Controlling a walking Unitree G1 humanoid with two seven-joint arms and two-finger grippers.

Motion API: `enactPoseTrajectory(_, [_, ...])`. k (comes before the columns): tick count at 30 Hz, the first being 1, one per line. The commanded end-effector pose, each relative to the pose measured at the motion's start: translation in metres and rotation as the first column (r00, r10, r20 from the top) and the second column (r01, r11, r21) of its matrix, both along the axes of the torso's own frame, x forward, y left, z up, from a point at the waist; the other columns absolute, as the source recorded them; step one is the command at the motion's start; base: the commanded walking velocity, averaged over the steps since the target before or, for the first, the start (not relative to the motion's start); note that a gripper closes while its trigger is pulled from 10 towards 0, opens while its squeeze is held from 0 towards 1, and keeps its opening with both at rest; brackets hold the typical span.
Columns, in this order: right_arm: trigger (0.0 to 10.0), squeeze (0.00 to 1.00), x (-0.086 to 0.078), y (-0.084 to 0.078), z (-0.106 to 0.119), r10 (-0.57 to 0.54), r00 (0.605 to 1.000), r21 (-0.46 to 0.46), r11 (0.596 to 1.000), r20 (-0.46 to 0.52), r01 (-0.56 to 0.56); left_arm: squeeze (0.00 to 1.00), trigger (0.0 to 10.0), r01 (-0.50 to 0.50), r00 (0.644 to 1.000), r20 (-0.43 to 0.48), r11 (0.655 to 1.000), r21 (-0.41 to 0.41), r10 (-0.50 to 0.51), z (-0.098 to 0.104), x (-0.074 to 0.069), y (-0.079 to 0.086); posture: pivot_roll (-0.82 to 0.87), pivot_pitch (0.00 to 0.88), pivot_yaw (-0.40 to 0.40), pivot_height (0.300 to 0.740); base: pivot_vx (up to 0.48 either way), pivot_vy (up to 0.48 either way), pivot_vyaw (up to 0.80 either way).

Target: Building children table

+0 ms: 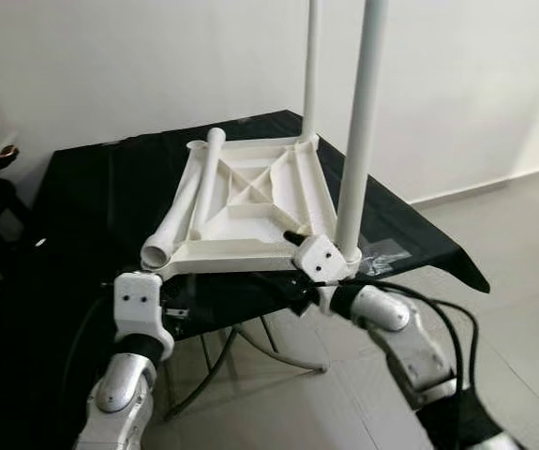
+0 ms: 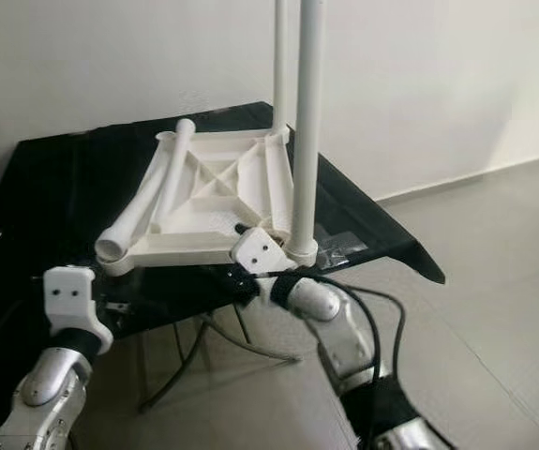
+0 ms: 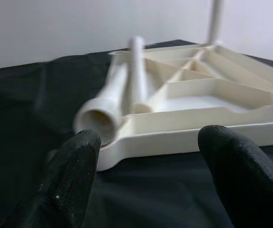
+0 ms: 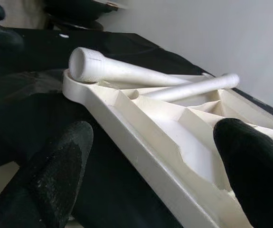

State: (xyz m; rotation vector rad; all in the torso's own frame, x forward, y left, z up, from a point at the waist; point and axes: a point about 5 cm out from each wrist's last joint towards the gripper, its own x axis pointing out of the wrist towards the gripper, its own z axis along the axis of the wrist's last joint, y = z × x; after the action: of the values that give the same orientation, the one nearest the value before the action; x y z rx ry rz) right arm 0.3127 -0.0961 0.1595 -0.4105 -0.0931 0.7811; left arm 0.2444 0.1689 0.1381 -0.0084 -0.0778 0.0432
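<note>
White table frame (image 1: 250, 202), inverted on black-draped tabletop (image 1: 91, 187); two legs upright, two loose legs (image 1: 189, 202) lying across its left side, long axes running away from the robot. Left claw (image 3: 145, 180), released, faces their near ends, nearer than right claw (image 4: 150, 175), also released, at the near-right corner.

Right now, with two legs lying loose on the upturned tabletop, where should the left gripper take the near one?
Probably at the leg's wide open end, which juts past the tabletop's front-left corner. Come in from the robot's side with the left gripper, its fingers open, closing across the round shaft. That end hangs free of the ribs; farther back the second leg lies right beside it.
</note>
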Motion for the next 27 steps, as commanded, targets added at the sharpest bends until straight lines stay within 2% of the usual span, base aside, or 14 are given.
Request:
enactPoseTrajectory(1, [10.0, 0.00, -0.001, 0.002, -0.003, 0.008, 0.999, 0.042, 0.999, -0.033, -0.007, 0.00, 10.0, -0.013, 1.000, 0.005, 1.000, 0.021, 0.013, 0.001, -0.002, 0.003, -0.05, 0.000, 0.033, 0.740, 0.000, 0.000, 0.00])
enactPoseTrajectory(2, [10.0, 0.00, -0.005, 0.003, -0.009, 0.015, 0.998, 0.067, 0.998, -0.067, -0.010, 0.00, 10.0, -0.026, 1.000, -0.003, 0.999, 0.028, 0.026, 0.000, -0.004, 0.004, -0.05, 0.009, 0.030, 0.740, 0.000, 0.000, 0.00])
enactPoseTrajectory(5, [10.0, 0.00, -0.008, 0.004, -0.012, 0.021, 0.996, 0.081, 0.997, -0.090, -0.014, 0.00, 10.0, -0.035, 0.999, -0.009, 0.999, 0.033, 0.035, -0.001, -0.006, 0.004, -0.05, 0.009, 0.030, 0.740, 0.000, 0.000, 0.00])
enactPoseTrajectory(9, [10.0, 0.00, -0.015, 0.000, -0.021, 0.013, 0.997, 0.075, 0.997, -0.082, -0.007, 0.00, 10.0, -0.020, 0.998, -0.065, 1.000, 0.019, 0.021, -0.012, -0.026, -0.005, -0.07, 0.020, 0.041, 0.740, 0.000, 0.000, 0.00])
enactPoseTrajectory(22, [10.0, 0.00, -0.011, 0.005, -0.019, 0.019, 0.997, 0.114, 0.993, -0.068, -0.011, 0.00, 10.0, 0.009, 0.998, -0.055, 1.000, 0.023, -0.007, -0.009, -0.018, -0.003, -0.06, 0.010, 0.057, 0.740, 0.254, 0.000, 0.13])
enactPoseTrajectory(27, [10.0, 0.00, -0.013, 0.007, -0.019, 0.057, 0.996, 0.138, 0.989, -0.068, -0.047, 0.00, 10.0, 0.014, 0.998, -0.056, 1.000, 0.028, -0.013, -0.008, -0.018, -0.004, -0.06, 0.008, 0.058, 0.740, 0.315, 0.000, 0.16])
